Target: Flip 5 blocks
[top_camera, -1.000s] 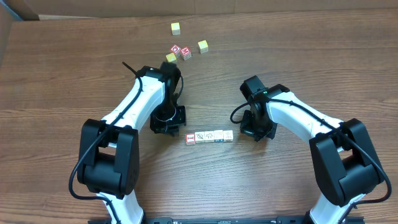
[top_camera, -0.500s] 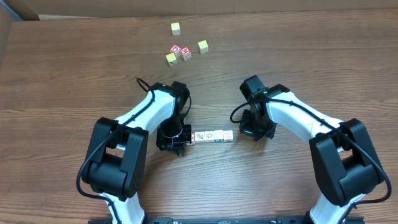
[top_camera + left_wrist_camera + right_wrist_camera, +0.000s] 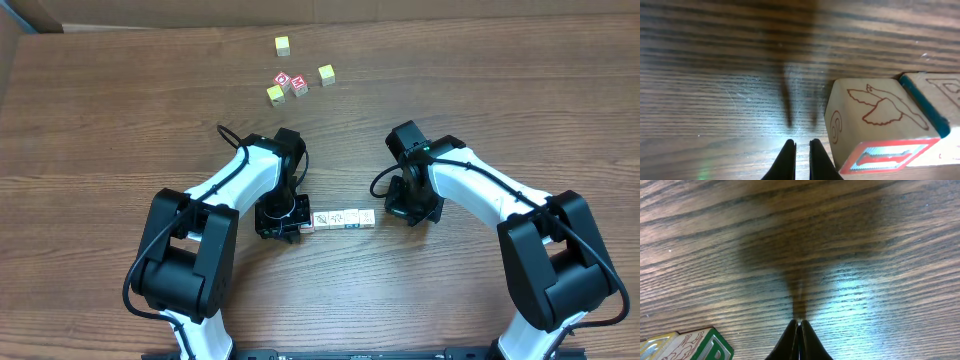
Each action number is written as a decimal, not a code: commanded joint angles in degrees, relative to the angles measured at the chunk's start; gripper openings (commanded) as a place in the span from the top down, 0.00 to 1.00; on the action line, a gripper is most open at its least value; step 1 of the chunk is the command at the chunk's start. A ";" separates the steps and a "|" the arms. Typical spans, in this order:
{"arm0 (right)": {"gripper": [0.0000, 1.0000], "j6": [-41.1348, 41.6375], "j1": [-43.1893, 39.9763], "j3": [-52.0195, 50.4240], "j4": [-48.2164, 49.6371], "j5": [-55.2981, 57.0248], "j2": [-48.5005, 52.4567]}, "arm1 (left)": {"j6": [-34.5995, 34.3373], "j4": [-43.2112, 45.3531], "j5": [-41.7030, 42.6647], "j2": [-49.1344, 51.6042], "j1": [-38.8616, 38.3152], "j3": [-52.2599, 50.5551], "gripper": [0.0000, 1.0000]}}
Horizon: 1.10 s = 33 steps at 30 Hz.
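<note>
Swung down and to the right since a second ago, the left gripper (image 3: 283, 222) now sits at the left end of the row of blocks (image 3: 342, 218), just below the centre of the overhead frame. It hides most of the red-bordered end block that lay uncovered before. The right arm and the row have not shifted.

From above, neither set of fingers can be made out under the black gripper heads. The left wrist view supplies them. Two dark fingertips (image 3: 790, 150) at the bottom centre stand almost together with only a thin slit between them. Nothing is in the slit, and they are poised over bare wood just left of the end block (image 3: 867, 117). That cube shows a red-outlined goose on top and a red-bordered face below. Touching it on the right is a cube with a teal edge (image 3: 935, 102).

In the right wrist view the right gripper (image 3: 799, 330) is pressed fully together and empty, over bare table. A green-bordered block (image 3: 700, 346) lies at the lower left corner, apart from the tips.

In the upper part of the overhead frame, well away from both arms, lie three yellow cubes (image 3: 283, 45) and two red cubes (image 3: 291, 83).
</note>
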 commanded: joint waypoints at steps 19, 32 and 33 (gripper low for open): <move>0.96 0.24 -0.11 -0.55 0.44 0.09 -0.24 | -9.64 0.04 -6.56 -12.39 -5.20 -0.20 0.96; 0.96 0.24 -0.11 -0.55 0.87 0.09 -0.24 | -15.26 4.48 -10.21 -12.33 -12.11 -6.32 0.96; 0.96 0.24 -0.11 -0.55 0.90 0.09 -0.24 | -15.23 5.46 -10.40 -12.31 -12.11 -6.95 0.96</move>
